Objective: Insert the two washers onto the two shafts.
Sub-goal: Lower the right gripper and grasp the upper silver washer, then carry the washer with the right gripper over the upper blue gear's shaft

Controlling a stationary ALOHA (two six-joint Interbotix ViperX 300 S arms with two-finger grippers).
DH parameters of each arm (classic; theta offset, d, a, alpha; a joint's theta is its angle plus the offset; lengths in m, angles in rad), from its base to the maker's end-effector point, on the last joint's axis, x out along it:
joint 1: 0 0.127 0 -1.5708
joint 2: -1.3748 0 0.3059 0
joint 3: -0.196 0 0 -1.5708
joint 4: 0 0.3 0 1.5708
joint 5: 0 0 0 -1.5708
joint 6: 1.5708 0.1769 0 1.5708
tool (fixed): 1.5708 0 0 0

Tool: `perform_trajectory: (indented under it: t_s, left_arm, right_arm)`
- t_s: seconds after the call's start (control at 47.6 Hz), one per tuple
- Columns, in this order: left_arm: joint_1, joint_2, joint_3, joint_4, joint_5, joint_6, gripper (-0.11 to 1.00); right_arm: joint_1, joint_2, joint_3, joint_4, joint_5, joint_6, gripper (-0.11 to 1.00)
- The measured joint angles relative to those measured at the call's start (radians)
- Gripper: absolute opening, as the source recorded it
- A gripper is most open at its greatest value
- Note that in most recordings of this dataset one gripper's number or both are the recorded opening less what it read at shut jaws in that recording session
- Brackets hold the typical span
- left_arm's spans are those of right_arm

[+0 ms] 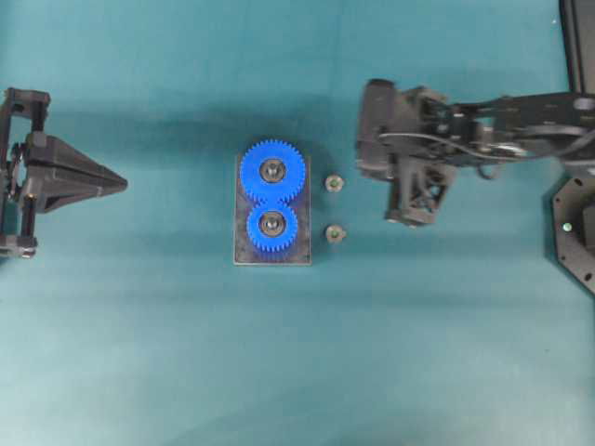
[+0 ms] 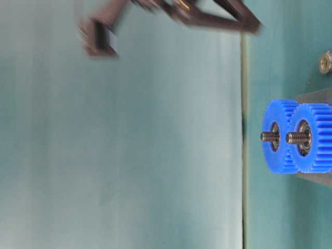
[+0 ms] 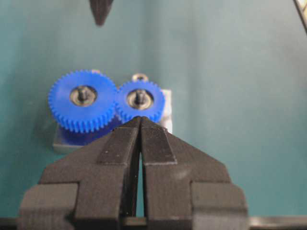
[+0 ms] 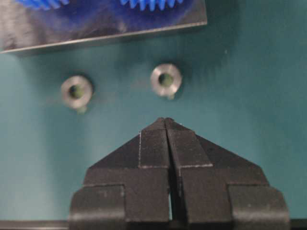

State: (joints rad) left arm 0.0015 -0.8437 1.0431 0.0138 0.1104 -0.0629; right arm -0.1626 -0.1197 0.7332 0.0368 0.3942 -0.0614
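Two blue gears sit meshed on a grey baseplate, each on an upright threaded shaft. Two metal washers lie flat on the mat just right of the plate, one farther back and one nearer. My right gripper hangs shut and empty above the mat, short of the farther washer. Its dark fingertips show beyond the gears in the left wrist view. My left gripper is shut and empty at the far left, pointing at the gears.
A teal mat covers the table. A black fixture stands at the right edge, under the right arm's base. Open mat lies in front of the plate and between the plate and the left gripper.
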Motion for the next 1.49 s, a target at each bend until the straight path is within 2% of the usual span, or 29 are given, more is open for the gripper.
perform_trajectory:
  t_s: [0.105, 0.21, 0.294, 0.42, 0.462, 0.651, 1.029, 1.197, 1.303, 1.492]
  left_arm:
    - [0.002, 0.002, -0.003, -0.002, 0.000, 0.000, 0.01]
    - [0.005, 0.000, -0.003, 0.000, 0.002, 0.000, 0.01]
    - [0.005, 0.000, -0.003, -0.002, 0.002, -0.002, 0.01]
    - [0.006, 0.000, -0.003, 0.000, 0.003, 0.000, 0.01]
    - [0.005, 0.000, -0.003, 0.000, 0.002, 0.000, 0.01]
    - [0.008, -0.002, -0.003, -0.002, 0.003, 0.000, 0.01]
    - [0.011, -0.006, 0.000, 0.000, 0.003, 0.000, 0.01]
    - [0.017, -0.014, 0.005, -0.002, 0.003, 0.000, 0.01]
    - [0.017, -0.021, 0.008, 0.000, 0.003, 0.000, 0.01]
    - [0.020, -0.038, 0.021, 0.000, 0.003, 0.000, 0.01]
  right_arm:
    - [-0.002, 0.048, -0.006, 0.000, -0.051, -0.008, 0.02]
    - [-0.002, 0.091, -0.014, 0.000, -0.080, -0.009, 0.14]
    - [-0.002, 0.115, -0.018, 0.000, -0.089, -0.009, 0.34]
    - [-0.005, 0.149, -0.034, -0.003, -0.092, -0.008, 0.73]
    - [-0.005, 0.158, -0.037, -0.005, -0.094, -0.009, 0.81]
    - [-0.005, 0.201, -0.060, -0.008, -0.092, -0.009, 0.72]
    - [-0.009, 0.262, -0.084, -0.055, -0.086, -0.012, 0.69]
    - [-0.012, 0.279, -0.095, -0.069, -0.080, -0.012, 0.64]
    - [-0.012, 0.285, -0.103, -0.071, -0.067, -0.012, 0.56]
    - [-0.002, 0.288, -0.112, -0.071, -0.035, -0.012, 0.34]
